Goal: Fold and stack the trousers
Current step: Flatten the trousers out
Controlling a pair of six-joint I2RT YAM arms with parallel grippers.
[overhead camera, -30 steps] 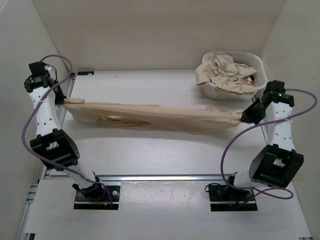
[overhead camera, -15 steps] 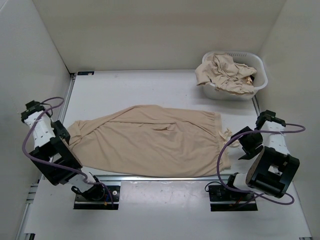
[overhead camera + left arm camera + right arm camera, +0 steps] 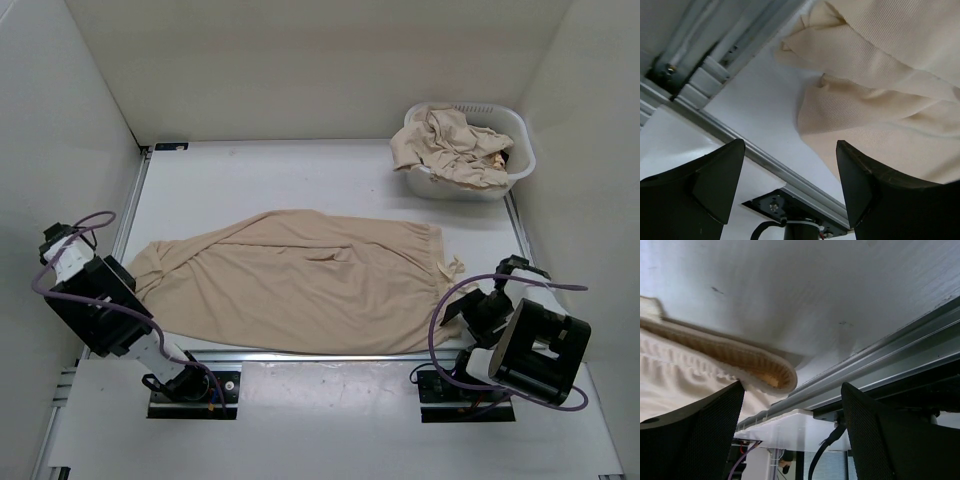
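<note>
trousers (image 3: 290, 285) lay flat on bench (image 3: 300, 180), long axis left–right | cuffs (image 3: 840, 105) by left tool (image 3: 789, 150), waist (image 3: 755, 365) by right tool (image 3: 792, 390) | both spread, empty

We see left arm (image 3: 95, 300) and right arm (image 3: 530, 345): white shells, black joint blocks, a looped purple cable (image 3: 431, 335) each. Left fingers (image 3: 705, 185) are matte black wedges; right fingers (image 3: 695, 435) finely mesh-textured.
</note>
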